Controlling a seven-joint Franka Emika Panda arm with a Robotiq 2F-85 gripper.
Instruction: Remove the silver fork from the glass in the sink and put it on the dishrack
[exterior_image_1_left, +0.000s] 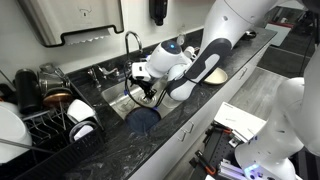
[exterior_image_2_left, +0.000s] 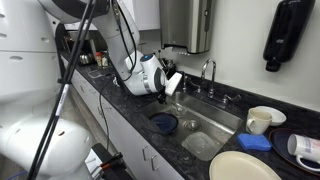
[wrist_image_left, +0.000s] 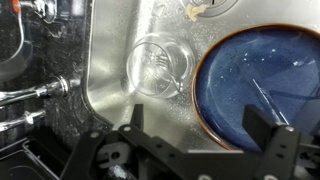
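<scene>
In the wrist view the clear glass (wrist_image_left: 158, 68) lies on the floor of the steel sink (wrist_image_left: 110, 40), with the silver fork (wrist_image_left: 157, 63) inside it, its tines showing through the glass. A round dark-blue dish (wrist_image_left: 262, 85) sits right beside the glass. My gripper (wrist_image_left: 200, 128) is open and empty, hovering above the sink, with its fingers straddling the dish's rim, below the glass in the picture. In both exterior views the gripper (exterior_image_1_left: 150, 88) (exterior_image_2_left: 172, 86) hangs over the basin. The black wire dishrack (exterior_image_1_left: 45, 125) stands beside the sink.
The curved faucet (exterior_image_1_left: 133, 45) (exterior_image_2_left: 208, 72) and its handles (wrist_image_left: 40, 90) stand at the sink's back edge. The dishrack holds a white mug (exterior_image_1_left: 82, 128) and dark cookware (exterior_image_1_left: 30, 90). A yellow plate (exterior_image_2_left: 245, 168) and a blue sponge (exterior_image_2_left: 255, 142) lie on the black counter.
</scene>
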